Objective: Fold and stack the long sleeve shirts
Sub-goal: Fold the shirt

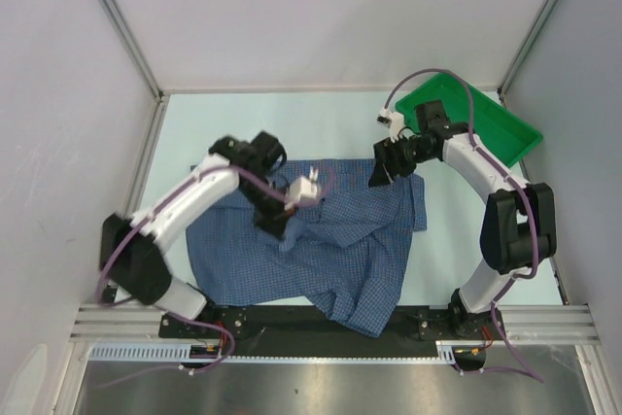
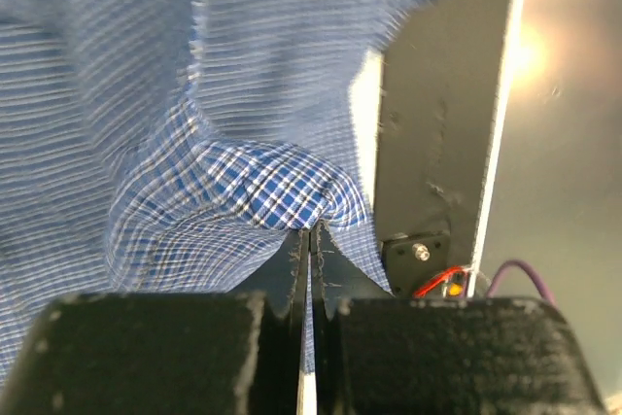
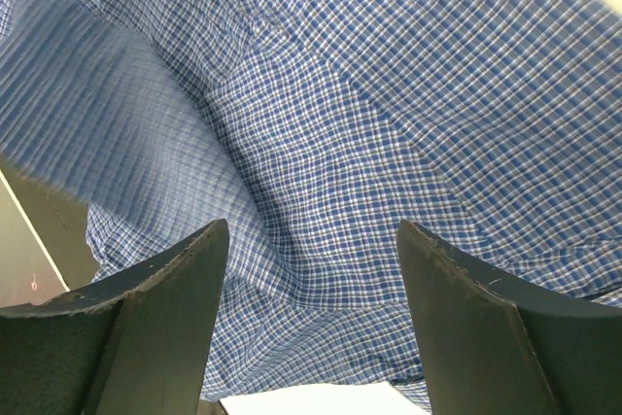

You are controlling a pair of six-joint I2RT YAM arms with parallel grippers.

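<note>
Blue checked cloth is shown gathered at the tips of the left gripper [image 2: 309, 240], whose jaws are closed tight on a small raised pucker of the long sleeve shirt [image 1: 321, 255]. From that pinch the fabric is drawn up into a ridge, with creases fanning away from the gripper on both sides. The shirt is spread crumpled across the table [image 1: 292, 123]. It lies beneath both grippers and reaches from the left gripper down to the dark rail [image 1: 321, 323] at the table's near edge, over which one corner is draped. The right gripper [image 1: 382, 174] is held over the shirt's far right part, its jaws standing wide apart above the cloth. In the right wrist view the two dark fingers [image 3: 170, 284] are framed on either side of a seam where panels of the check meet; whether the tips are touching the fabric cannot be told. A green tray [image 1: 486, 128] is set behind the right gripper, towards the far right corner of the table, apart from the shirt. The left gripper is placed near the shirt's middle, well apart from the right gripper.
</note>
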